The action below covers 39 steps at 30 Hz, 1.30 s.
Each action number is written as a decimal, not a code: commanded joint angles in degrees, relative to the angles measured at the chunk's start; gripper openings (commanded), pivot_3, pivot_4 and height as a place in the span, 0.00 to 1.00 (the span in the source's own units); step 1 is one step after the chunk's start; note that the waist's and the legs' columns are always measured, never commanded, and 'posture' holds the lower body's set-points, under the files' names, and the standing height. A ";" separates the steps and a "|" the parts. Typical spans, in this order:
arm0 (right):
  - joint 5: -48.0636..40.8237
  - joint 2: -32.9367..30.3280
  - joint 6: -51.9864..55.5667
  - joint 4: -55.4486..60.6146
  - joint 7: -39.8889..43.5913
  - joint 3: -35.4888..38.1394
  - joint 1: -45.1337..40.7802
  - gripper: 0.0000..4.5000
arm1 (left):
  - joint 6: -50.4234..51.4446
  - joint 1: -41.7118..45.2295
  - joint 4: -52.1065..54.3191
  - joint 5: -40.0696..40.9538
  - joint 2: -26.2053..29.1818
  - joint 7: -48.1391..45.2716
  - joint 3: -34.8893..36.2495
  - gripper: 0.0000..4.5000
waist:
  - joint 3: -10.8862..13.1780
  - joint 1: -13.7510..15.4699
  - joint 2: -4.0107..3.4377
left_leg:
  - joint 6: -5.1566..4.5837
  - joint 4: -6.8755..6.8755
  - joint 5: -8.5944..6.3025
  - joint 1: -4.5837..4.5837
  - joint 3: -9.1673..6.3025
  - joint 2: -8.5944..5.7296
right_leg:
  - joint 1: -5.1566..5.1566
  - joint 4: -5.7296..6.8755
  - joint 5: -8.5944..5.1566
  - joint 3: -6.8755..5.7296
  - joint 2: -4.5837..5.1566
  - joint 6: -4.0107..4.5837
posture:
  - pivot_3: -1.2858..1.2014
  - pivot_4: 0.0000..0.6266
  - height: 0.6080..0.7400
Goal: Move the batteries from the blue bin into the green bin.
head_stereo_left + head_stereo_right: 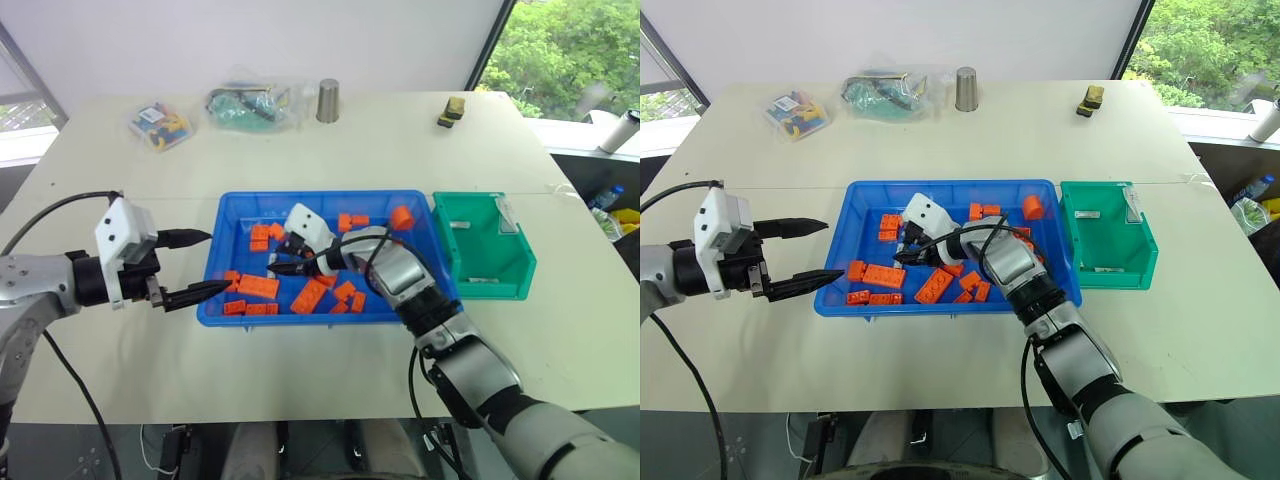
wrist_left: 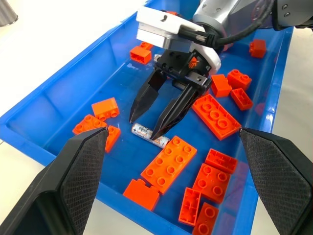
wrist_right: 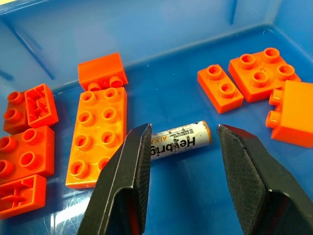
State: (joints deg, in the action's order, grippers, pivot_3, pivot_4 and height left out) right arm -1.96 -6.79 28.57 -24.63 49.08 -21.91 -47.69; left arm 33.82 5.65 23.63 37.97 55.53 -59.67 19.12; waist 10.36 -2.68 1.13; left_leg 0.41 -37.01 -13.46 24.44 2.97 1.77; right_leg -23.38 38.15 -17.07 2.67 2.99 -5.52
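Between my right gripper's [image 2: 155,125] half-open fingers lies one battery [image 3: 180,141] on the floor of the blue bin [image 1: 225,215], not yet pinched. Its long axis runs across the gap, one end tucked behind one finger and the orange-tipped end pointing at the other finger. My left gripper [image 1: 196,266] hangs wide open and empty, farther off at the bin's edge. Well beyond my right wrist sits the green bin [image 1: 520,262].

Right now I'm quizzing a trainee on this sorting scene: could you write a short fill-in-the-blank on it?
1. The right gripper straddles a battery lying in the ___ bin.
2. The bricks around that battery are ___ in colour.
3. The green bin stands on the blue bin's ___ side.
4. The left gripper hovers with its fingers ___.

Missing words: blue; orange; right; open
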 commanded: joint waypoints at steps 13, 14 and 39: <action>-4.67 0.97 33.56 23.37 -10.83 4.37 0.88 0.60 | -2.41 0.82 -0.79 -0.88 0.58 -3.10 -0.91 1.00 | 0.00 -0.03 -0.01 | 0.07 0.25 0.01 0.06 -0.01 -0.12 | -0.16 -0.08 -0.08 -0.23 0.39 0.25 | 0.52 0.24 1.00; -4.72 1.06 34.08 23.63 -11.47 4.25 0.99 0.66 | -2.54 1.11 -1.03 -1.06 0.44 -3.14 -1.23 1.00 | 0.00 -0.05 -0.01 | 0.07 0.27 0.02 0.06 -0.01 -0.13 | -0.17 -0.09 -0.09 -0.24 0.41 0.27 | 0.52 0.24 1.00; -6.24 5.09 33.62 16.17 -18.71 2.72 2.53 0.63 | -4.47 4.23 -3.98 -2.55 0.48 -5.15 -3.70 1.00 | -0.05 -1.31 0.09 | 0.24 0.72 0.21 -0.04 0.03 -0.24 | -0.27 -0.12 -0.02 -0.28 0.38 0.13 | 0.52 0.24 1.00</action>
State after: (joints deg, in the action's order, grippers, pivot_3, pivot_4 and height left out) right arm -7.82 -1.49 60.98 -9.02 30.19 -18.03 -46.01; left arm 30.47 9.18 19.05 35.49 55.59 -64.59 14.71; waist 10.31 -3.99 1.22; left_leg 0.66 -36.30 -13.25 24.40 3.00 1.53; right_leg -23.64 38.04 -17.09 2.39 3.37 -5.39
